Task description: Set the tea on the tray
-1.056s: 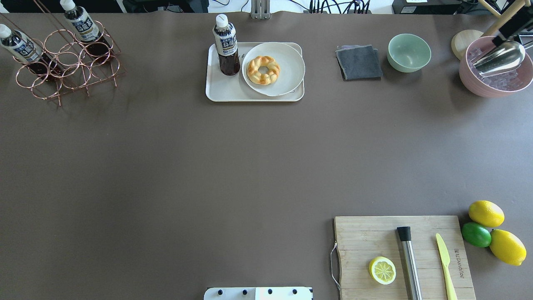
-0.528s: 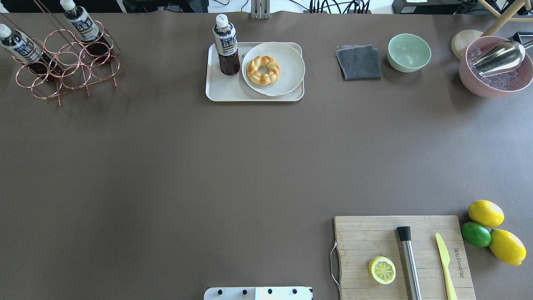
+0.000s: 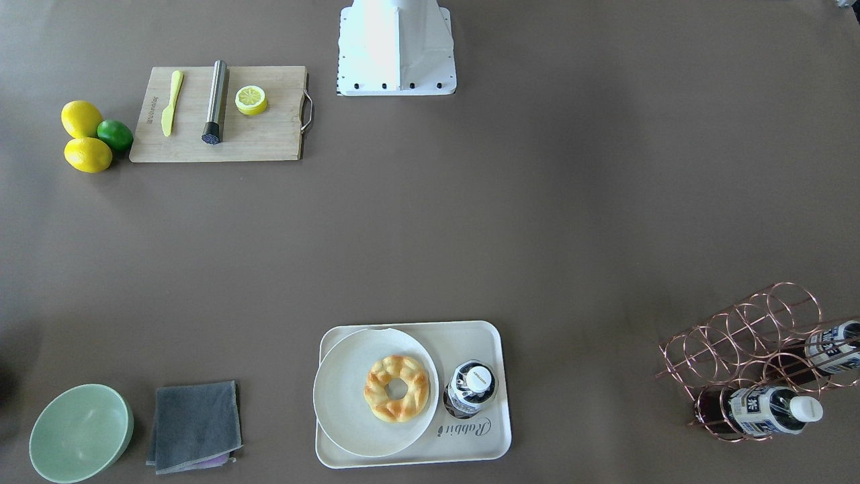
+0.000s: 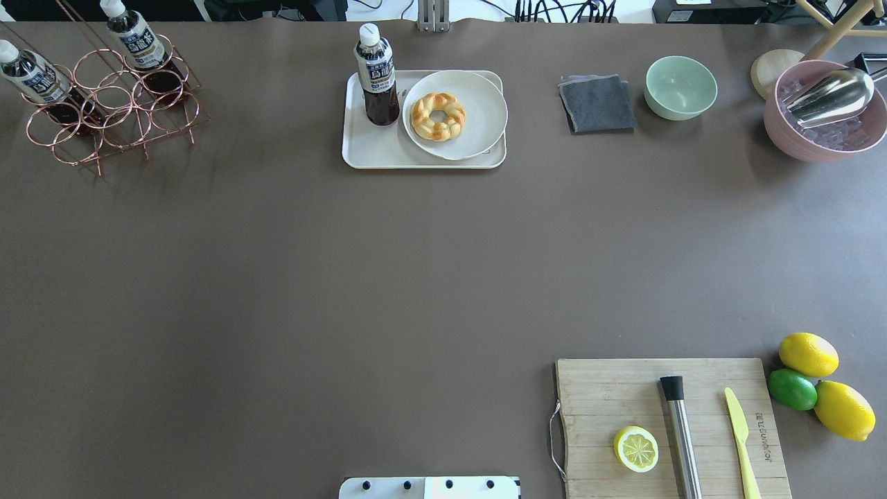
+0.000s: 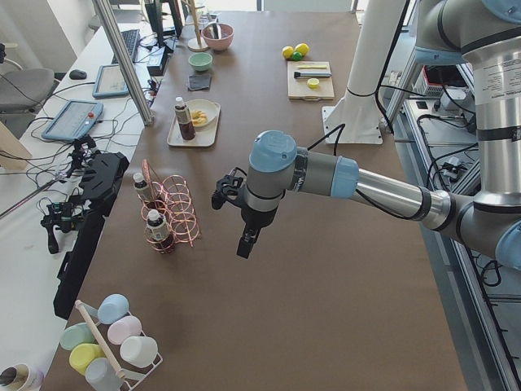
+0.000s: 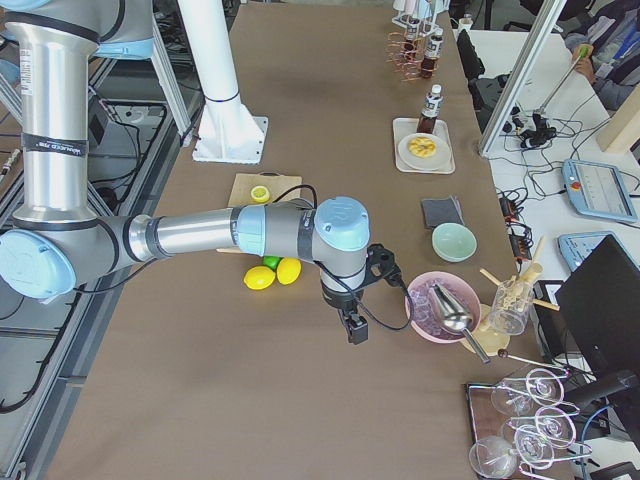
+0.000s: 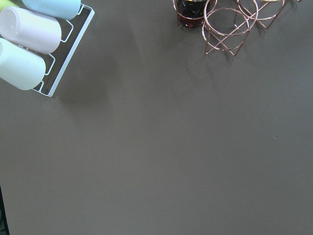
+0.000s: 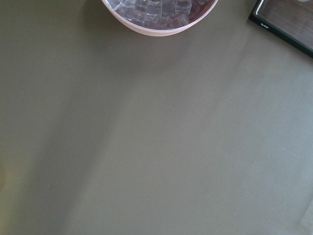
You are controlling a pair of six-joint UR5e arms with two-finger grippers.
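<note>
The tea bottle (image 4: 376,76), dark liquid with a white cap, stands upright on the left part of the cream tray (image 4: 374,156), beside the plate. It also shows in the front view (image 3: 472,388) on the tray (image 3: 484,440) with the word "Rabbit". Two alike bottles (image 4: 38,77) (image 4: 135,38) lie in a copper wire rack (image 4: 118,114) at the far left. My left gripper (image 5: 242,248) hangs over bare table near the rack; my right gripper (image 6: 356,333) hangs near the pink bowl. Both show only in side views, so I cannot tell whether they are open or shut.
A round white plate (image 4: 481,132) with a doughnut (image 4: 438,116) fills the tray's right part. A grey cloth (image 4: 597,104), green bowl (image 4: 680,86) and pink ice bowl (image 4: 824,142) with scoop stand at the far right. A cutting board (image 4: 610,395), lemons and lime lie near right.
A dark part of the right arm at the overhead view's top right corner, over the pink bowl, has left that view. The bottle and the tray have not moved.
</note>
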